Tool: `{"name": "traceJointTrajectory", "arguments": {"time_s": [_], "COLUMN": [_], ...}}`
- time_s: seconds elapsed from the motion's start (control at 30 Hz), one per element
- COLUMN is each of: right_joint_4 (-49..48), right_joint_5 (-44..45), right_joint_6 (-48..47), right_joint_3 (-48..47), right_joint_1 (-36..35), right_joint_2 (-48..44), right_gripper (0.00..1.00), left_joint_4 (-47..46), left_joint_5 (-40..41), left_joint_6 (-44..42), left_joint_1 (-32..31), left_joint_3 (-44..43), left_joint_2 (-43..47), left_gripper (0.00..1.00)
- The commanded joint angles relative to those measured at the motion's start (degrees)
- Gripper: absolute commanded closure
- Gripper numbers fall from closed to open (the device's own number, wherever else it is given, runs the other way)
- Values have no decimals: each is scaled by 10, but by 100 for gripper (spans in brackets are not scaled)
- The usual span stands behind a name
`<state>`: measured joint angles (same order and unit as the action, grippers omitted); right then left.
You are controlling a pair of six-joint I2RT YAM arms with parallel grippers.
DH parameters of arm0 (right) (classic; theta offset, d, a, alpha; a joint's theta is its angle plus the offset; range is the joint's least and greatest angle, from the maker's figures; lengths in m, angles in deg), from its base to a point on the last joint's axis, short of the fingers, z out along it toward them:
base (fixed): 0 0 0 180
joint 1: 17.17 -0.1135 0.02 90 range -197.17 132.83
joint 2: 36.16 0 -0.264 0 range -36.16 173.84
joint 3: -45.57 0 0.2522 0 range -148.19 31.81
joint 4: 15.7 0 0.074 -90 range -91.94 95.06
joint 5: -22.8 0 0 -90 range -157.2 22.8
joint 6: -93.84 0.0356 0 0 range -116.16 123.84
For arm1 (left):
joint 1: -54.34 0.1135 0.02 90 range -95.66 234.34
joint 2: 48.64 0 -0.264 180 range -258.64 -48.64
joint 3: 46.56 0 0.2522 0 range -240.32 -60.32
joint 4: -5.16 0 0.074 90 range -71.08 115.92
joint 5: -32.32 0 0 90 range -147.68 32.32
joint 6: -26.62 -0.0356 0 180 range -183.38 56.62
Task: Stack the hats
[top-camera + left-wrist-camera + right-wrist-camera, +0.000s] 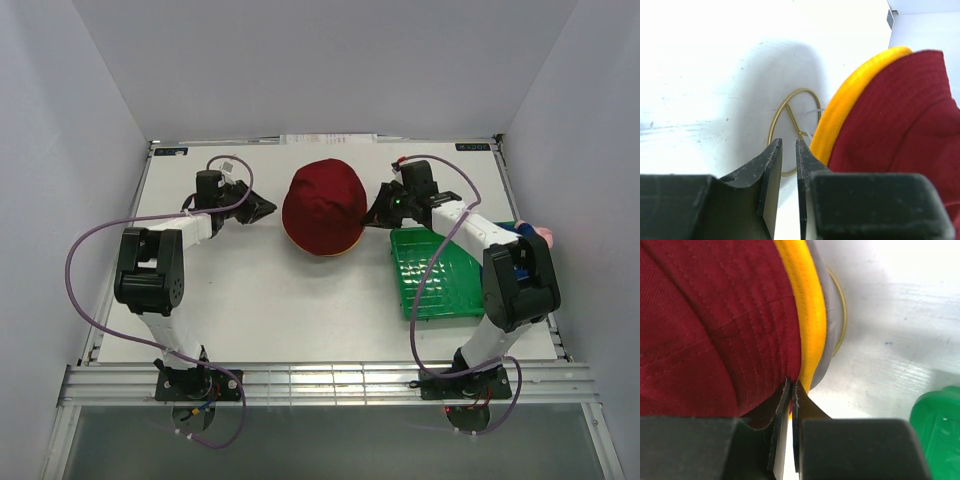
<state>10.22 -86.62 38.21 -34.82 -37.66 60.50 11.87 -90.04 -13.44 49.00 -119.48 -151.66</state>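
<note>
We see the red hat (322, 205) stacked on the yellow hat (850, 95) over the stand (790, 107). The left gripper (789, 145) is slightly open and empty beside the brims. The right gripper (791, 385) is clenched at the red brim, but we cannot tell whether it grasps it.

A: What kind of place is this?
B: A robot lab cell. Plain white panels (330, 60) box in a white table (250, 300), beyond the left gripper (268, 208) and the right gripper (372, 214) and out to either side of them.
A: Anything else?
B: Behind both grippers, the left arm (150, 270) and right arm (515, 285) stand bolted to an aluminium rail (330, 382), purple cables (68, 270) looping loose.
</note>
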Motion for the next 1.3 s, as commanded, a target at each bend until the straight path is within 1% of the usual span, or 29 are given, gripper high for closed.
{"name": "traceJointTrajectory", "arguments": {"time_s": [0.0, 0.07, 0.13, 0.17, 0.23, 0.33, 0.4, 0.5, 0.63, 0.8, 0.93, 0.97, 1.03, 1.07, 1.17, 1.23, 1.27], "right_joint_4": [25, 20, 11, 0, -13, -21, -26, -32, -17, 10, 21, 21, 18, 19, 5, -4, -4], "right_joint_5": [2, -3, -14, -18, -35, -44, -47, -50, -28, -33, -47, -68, -76, -83, -112, -125, -130], "right_joint_6": [0, 5, 12, 20, 30, 39, 44, 49, 35, 11, -8, -11, -27, -33, -42, -44, -45], "right_joint_3": [26, 33, 47, 52, 62, 67, 68, 67, 60, 53, 26, 6, -20, -52, -99, -150, -167], "right_joint_1": [-16, -25, -31, -33, -37, -49, -60, -67, -61, -25, 23, 47, 64, 76, 90, 92, 93], "right_joint_2": [-23, -33, -42, -52, -63, -75, -82, -89, -111, -150, -155, -141, -122, -95, -35, -4, 26], "right_gripper": [92, 91, 88, 84, 79, 77, 76, 76, 74, 68, 62, 61, 58, 56, 55, 55, 55], "left_joint_4": [11, 11, 7, 8, 13, 19, 31, 48, 54, 22, 9, 9, 5, 5, 7, 7, 6], "left_joint_5": [-1, -6, -8, -9, -10, -10, -13, -17, -32, -61, -53, -52, -42, -39, -17, 0, 5], "left_joint_6": [-12, -12, -13, -13, -15, -14, -14, -10, 3, 59, 82, 86, 95, 97, 104, 115, 119], "left_joint_1": [2, 2, 2, 2, 3, 8, 9, 16, 17, 16, 5, 2, -10, -16, -45, -63, -68], "left_joint_3": [-34, -39, -41, -41, -45, -42, -42, -34, 0, 83, 130, 135, 148, 149, 152, 156, 156], "left_joint_2": [1, -1, 4, 7, 17, 35, 47, 63, 114, 165, 207, 217, 226, 231, 234, 230, 229], "left_gripper": [73, 71, 62, 57, 40, 33, 32, 32, 33, 37, 37, 38, 37, 37, 37, 37, 37]}}
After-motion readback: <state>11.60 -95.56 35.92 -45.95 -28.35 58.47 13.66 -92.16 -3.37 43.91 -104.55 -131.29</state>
